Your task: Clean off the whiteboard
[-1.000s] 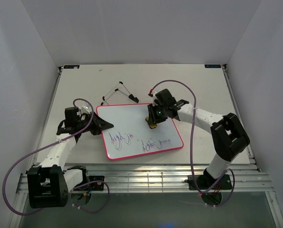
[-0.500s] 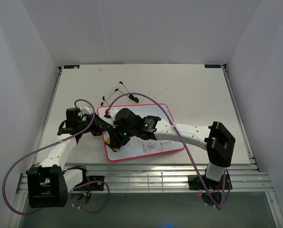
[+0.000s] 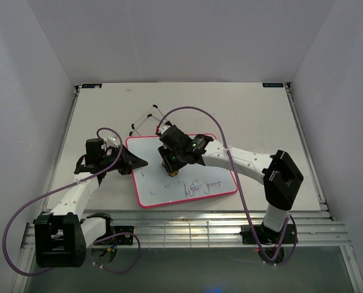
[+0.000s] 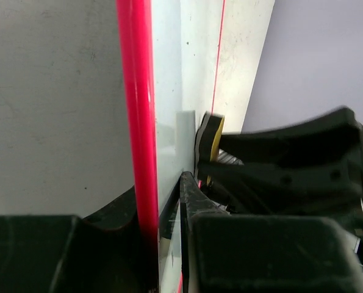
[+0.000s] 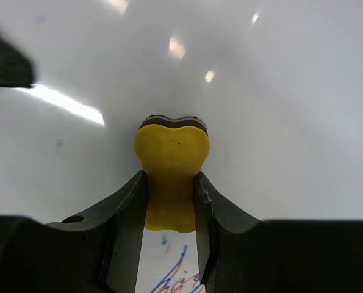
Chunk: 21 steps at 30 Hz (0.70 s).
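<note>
The whiteboard [image 3: 212, 165] stands tilted on the table, white with a pink-red rim. Blue-purple writing [image 3: 201, 185] shows near its front right; only faint marks are at front left. My left gripper [image 3: 138, 162] is shut on the board's left rim [image 4: 135, 122]. My right gripper [image 3: 171, 168] is shut on the yellow eraser [image 5: 171, 160], pressed onto the board's middle. The eraser also shows in the left wrist view [image 4: 213, 137] and in the top view [image 3: 171, 173]. Writing [image 5: 176, 278] shows between the right fingers.
The black wire stand [image 3: 149, 118] lies on the table behind the board's far left corner. The table's near edge meets a metal rail [image 3: 187, 229]. White walls enclose the table on three sides.
My right gripper swept the eraser from the board's right side to its left front, then back toward the middle. The writing at the front left is gone. The left gripper held still.
</note>
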Motion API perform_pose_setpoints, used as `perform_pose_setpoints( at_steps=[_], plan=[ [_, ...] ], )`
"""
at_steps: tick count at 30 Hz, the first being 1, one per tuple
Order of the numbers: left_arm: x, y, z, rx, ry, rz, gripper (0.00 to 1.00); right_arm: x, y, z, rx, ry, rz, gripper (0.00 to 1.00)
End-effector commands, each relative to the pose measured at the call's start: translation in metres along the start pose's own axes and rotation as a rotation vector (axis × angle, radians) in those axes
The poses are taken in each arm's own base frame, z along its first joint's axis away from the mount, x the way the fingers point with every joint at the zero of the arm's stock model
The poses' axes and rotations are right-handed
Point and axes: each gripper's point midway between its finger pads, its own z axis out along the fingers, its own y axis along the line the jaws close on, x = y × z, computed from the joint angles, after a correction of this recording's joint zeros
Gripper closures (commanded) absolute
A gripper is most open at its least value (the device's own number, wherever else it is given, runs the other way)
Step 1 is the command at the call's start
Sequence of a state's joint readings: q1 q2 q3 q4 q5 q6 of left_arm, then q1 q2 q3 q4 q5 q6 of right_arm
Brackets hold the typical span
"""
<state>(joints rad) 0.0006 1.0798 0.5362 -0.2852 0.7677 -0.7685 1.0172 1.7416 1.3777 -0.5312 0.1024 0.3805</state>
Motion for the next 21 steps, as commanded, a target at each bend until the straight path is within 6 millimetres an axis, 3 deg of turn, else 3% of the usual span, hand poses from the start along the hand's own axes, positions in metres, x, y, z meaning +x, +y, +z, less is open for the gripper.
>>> perform_pose_setpoints(
  at_steps=[1, 2, 4, 5, 7, 9, 12, 14, 18, 21],
  plan=[
    [-0.013, 0.026, 0.001, -0.139, -0.092, 0.121, 1.00, 0.029, 0.062, 0.004, -0.102, 0.124, -0.177, 0.71],
    [-0.013, 0.026, 0.001, -0.138, -0.092, 0.124, 1.00, 0.019, 0.082, -0.002, -0.145, 0.098, -0.200, 0.71],
    [-0.013, 0.026, 0.001, -0.138, -0.092, 0.124, 1.00, 0.028, 0.116, -0.002, -0.226, 0.119, -0.258, 0.71],
    [-0.013, 0.026, 0.001, -0.136, -0.092, 0.126, 1.00, 0.020, 0.129, -0.007, -0.249, 0.098, -0.272, 0.71],
    [-0.013, 0.025, 0.001, -0.134, -0.091, 0.125, 1.00, 0.025, 0.141, -0.004, -0.263, 0.113, -0.296, 0.71],
    [-0.013, 0.025, 0.001, -0.134, -0.092, 0.124, 1.00, 0.024, 0.141, -0.001, -0.256, 0.109, -0.298, 0.71],
    [-0.012, 0.024, 0.000, -0.130, -0.094, 0.127, 1.00, 0.020, 0.116, 0.012, -0.172, 0.107, -0.277, 0.71],
    [-0.013, 0.023, 0.000, -0.129, -0.095, 0.129, 1.00, 0.027, 0.096, 0.020, -0.139, 0.134, -0.255, 0.71],
    [-0.012, 0.023, 0.001, -0.122, -0.089, 0.130, 1.00, 0.027, 0.038, 0.031, -0.018, 0.149, -0.173, 0.72],
    [-0.011, 0.022, 0.001, -0.117, -0.088, 0.133, 1.00, 0.021, 0.009, 0.032, 0.069, 0.137, -0.130, 0.71]
  ],
)
